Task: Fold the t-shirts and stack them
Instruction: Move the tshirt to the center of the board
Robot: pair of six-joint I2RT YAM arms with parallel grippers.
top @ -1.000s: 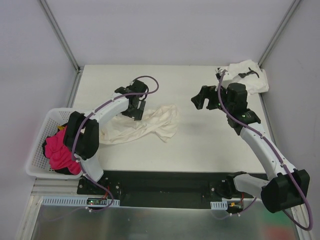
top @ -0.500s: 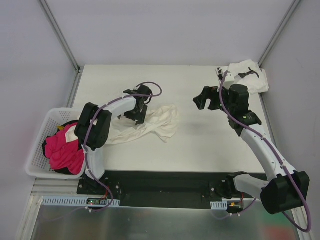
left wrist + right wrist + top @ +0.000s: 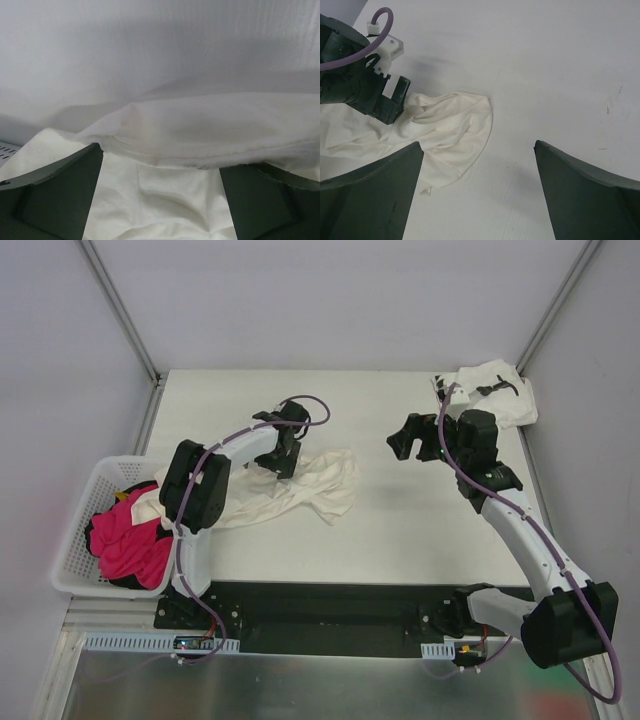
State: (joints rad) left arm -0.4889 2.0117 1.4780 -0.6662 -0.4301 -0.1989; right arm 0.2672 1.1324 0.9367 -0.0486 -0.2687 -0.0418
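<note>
The plain cream-white t-shirt [image 3: 312, 485] lies crumpled on the table left of centre, one end trailing toward the basket. My left gripper [image 3: 283, 457] is down on the shirt's back edge. In the left wrist view a fold of the t-shirt [image 3: 200, 125] lies between the widely parted jaws of the left gripper [image 3: 160, 155]. My right gripper [image 3: 404, 443] hovers open over bare table right of the shirt, with nothing in it. Its own view shows the right gripper [image 3: 479, 150], the t-shirt [image 3: 450, 125] and the left gripper [image 3: 390, 102]. The white t-shirt with black marks [image 3: 492, 390] sits bunched in the back right corner.
A white plastic basket [image 3: 75, 530] stands off the table's left edge. It holds a pink garment [image 3: 125, 545] and something dark. Metal frame posts and pale walls close in the back and both sides.
My left gripper has slid right and back along the cream shirt's edge, its elbow swinging toward the table. The shirt's left end has shifted slightly. The right arm has barely moved.
</note>
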